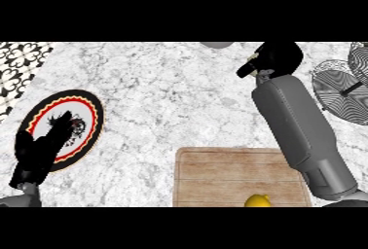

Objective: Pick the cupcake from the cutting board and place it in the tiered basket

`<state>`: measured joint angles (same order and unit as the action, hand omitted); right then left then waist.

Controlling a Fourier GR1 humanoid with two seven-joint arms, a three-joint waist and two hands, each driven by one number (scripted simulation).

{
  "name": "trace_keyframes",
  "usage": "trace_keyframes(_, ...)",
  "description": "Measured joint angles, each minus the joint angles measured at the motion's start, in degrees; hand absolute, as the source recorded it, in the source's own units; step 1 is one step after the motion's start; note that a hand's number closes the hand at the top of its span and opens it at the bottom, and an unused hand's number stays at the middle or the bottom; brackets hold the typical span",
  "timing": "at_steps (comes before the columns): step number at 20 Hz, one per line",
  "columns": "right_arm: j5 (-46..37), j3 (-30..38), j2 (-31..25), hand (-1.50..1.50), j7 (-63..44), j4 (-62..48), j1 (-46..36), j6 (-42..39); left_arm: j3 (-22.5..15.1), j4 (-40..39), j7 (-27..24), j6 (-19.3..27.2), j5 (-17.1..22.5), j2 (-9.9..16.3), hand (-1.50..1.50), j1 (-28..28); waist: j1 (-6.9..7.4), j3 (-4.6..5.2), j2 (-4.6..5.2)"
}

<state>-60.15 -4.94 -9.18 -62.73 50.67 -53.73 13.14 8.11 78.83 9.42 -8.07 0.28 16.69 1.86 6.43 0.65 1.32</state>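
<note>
Fingers (253,67) of the right hand (277,57) are curled in on themselves near the top edge, far out over the marble tabletop (165,97); whatever they enclose is hidden, so the cupcake cannot be made out, nor which way it points or how its long axis runs. That forearm reaches up from the lower right, crossing the right side of the wooden cutting board (230,177). A yellow object (258,200) sits at the board's near edge. The tiered basket (345,90), striped black and white, lies just right of the hand. The left hand (43,148) rests with straight fingers over a patterned plate (86,121).
</note>
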Motion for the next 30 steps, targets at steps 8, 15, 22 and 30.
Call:
trace_keyframes(8,-13.89,2.53,-1.81,1.50,-5.29,-10.51,-15.42,0.31,-0.25,-0.20,0.23,0.67,-0.36,-0.66,0.00,0.78,-0.06,-0.34,0.20)
trace_keyframes(15,-20.05,6.87,-4.12,1.50,-4.47,-17.08,-21.12,3.87,0.75,-1.08,0.05,0.93,-0.07,-0.41,0.00,0.92,-1.40,-0.51,0.30)
trace_keyframes(22,-22.55,11.75,-9.72,1.50,-0.73,-24.08,-22.66,9.22,0.89,-0.91,-0.31,0.71,0.09,-0.54,0.00,0.21,-1.73,-0.61,0.47)
trace_keyframes(30,-19.66,18.44,-15.20,1.50,6.03,-26.84,-21.91,20.73,1.09,-1.74,-1.15,0.97,-0.07,-0.89,0.00,0.51,-1.88,-0.75,0.83)
